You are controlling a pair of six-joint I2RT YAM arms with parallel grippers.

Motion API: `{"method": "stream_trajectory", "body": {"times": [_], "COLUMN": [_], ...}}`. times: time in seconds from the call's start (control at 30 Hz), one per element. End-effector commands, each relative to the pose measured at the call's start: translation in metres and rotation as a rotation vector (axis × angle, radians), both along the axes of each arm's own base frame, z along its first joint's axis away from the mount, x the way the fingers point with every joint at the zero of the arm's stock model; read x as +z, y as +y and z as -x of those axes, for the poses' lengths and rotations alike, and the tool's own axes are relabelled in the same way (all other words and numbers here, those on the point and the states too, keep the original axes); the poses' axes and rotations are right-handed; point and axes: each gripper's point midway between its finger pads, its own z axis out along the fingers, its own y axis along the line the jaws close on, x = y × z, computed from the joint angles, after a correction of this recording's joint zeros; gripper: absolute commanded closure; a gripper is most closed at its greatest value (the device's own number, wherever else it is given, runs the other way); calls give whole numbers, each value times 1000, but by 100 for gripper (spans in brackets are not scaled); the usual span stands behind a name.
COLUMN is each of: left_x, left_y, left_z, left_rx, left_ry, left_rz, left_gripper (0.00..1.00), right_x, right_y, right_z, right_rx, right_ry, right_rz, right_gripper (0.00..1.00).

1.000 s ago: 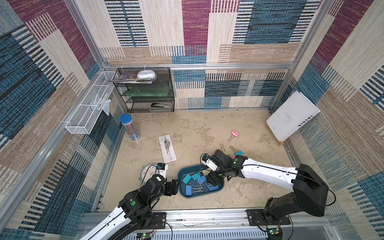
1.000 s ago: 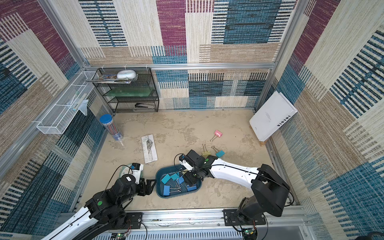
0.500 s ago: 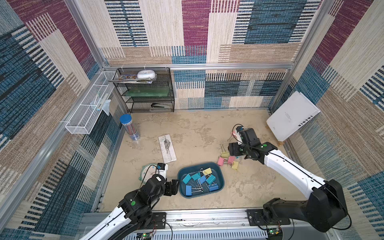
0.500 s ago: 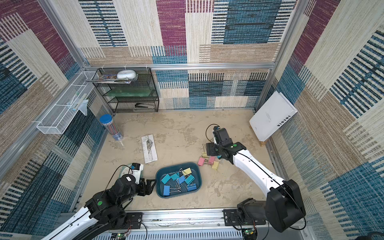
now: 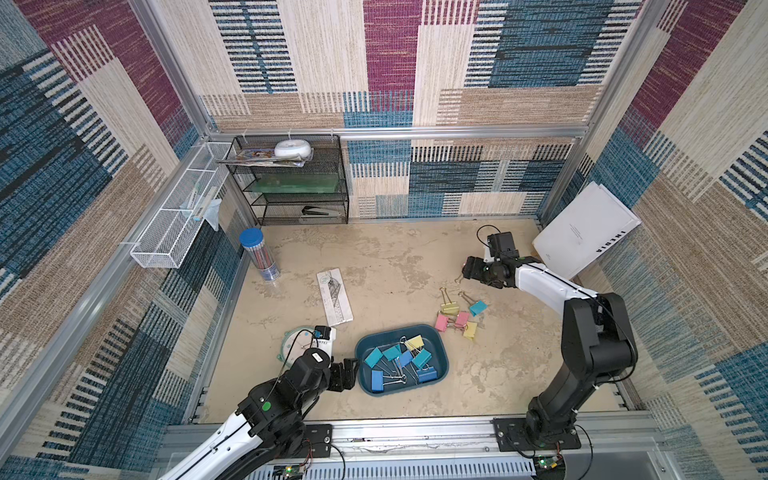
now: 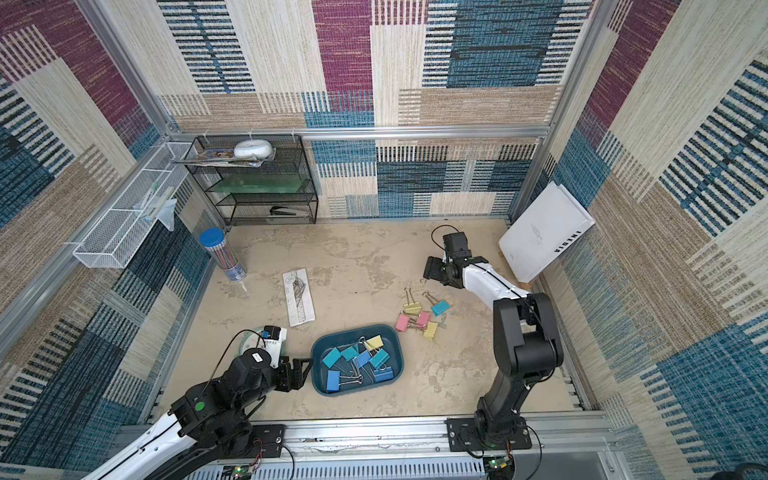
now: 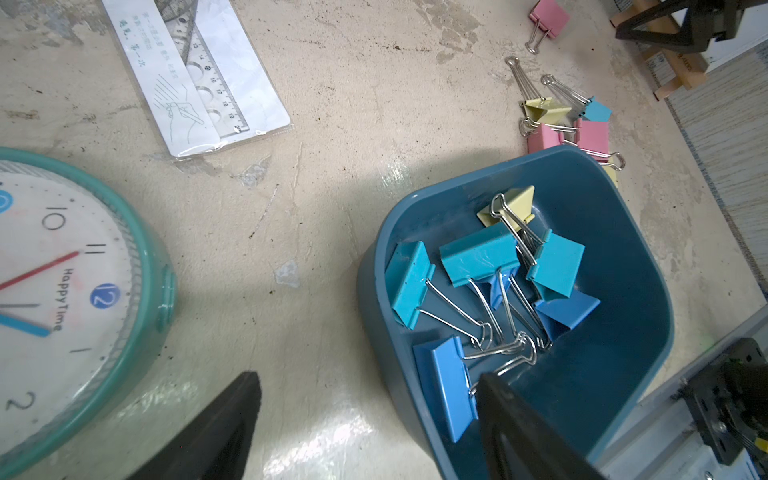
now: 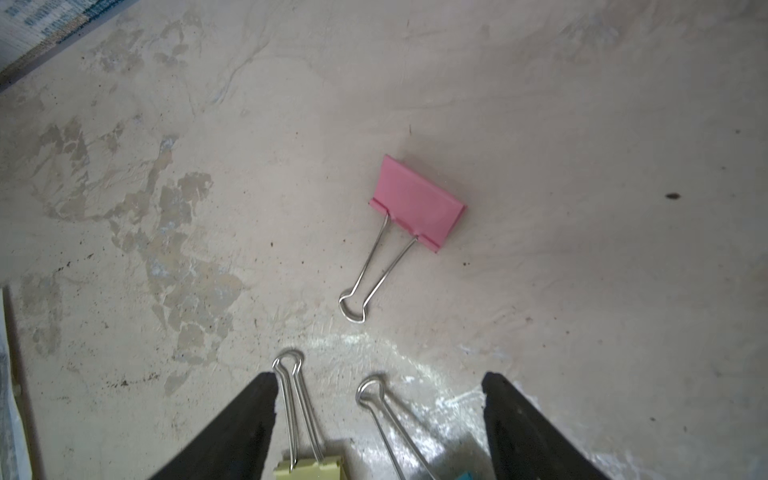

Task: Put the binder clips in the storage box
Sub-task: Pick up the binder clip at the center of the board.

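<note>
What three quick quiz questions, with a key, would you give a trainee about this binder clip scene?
1. True or false: the storage box holds a pink clip.
2. What colour is the lone binder clip lying ahead of the right gripper? A blue, B pink, C teal.
3. Name the round thing lying beside the left gripper.
Key: 1 false; 2 B; 3 the clock.
</note>
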Motion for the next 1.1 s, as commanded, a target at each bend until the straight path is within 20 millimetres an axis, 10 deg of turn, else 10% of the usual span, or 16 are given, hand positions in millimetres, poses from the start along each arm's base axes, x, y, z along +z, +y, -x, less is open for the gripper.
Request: {"method": "stream_trajectory", "body": {"times": [0.0, 1.07], "left_x": [-2, -2], "left_y": [1, 1], "left_z": [1, 2], "left_rx": [-6, -10], "left_ry": [2, -5], "left_rz": [-10, -3], "left_gripper": [14, 14], "right_x": [-13, -63], "right_y": [-1, 4], "right_z": [-13, -72], "right_rx": [-34, -39], "right_ry": [33, 139], "right_rz": [-22, -37], "right_gripper": [19, 21]}}
